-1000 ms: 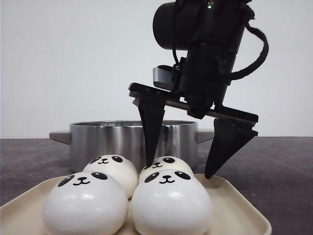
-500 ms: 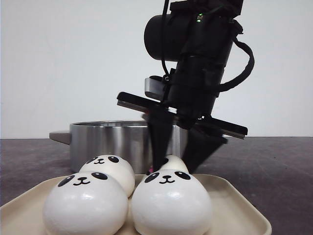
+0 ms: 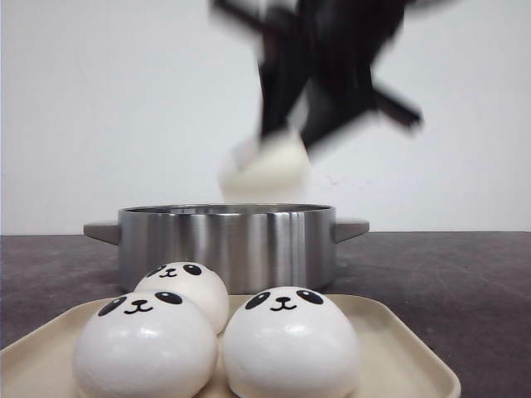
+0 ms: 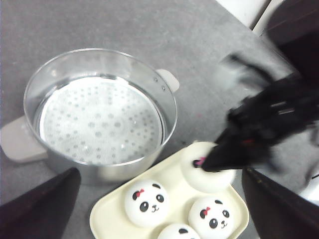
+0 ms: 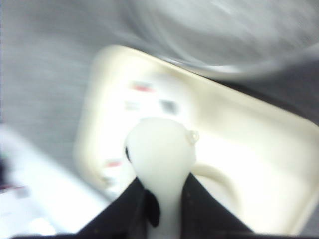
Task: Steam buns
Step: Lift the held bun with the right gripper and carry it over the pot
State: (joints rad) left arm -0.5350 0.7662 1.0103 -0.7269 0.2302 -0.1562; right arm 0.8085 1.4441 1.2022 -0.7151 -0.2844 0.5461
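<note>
A: Front view: why is one panda bun [image 3: 267, 172] in the air?
B: The right gripper [image 3: 290, 137], motion-blurred, has its jaws clamped on it above the steel steamer pot [image 3: 226, 245], presumably to clear the rim. Three panda buns [image 3: 290, 342] sit on the cream tray [image 3: 406, 356] on the desk [image 3: 465, 282], just in front of the pot.

A: Left wrist view?
B: It looks down on the pot's bare perforated steaming plate [image 4: 99, 119], so no bun is inside yet. The left gripper [image 4: 159, 209] hangs above, its jaws wide apart and holding nothing, likely staying out of the way.

A: Right wrist view?
B: The bun [image 5: 160, 154] bulges squeezed between the dark fingers [image 5: 124, 209], soft under the grip; the tray [image 5: 259, 134] blurs below.
</note>
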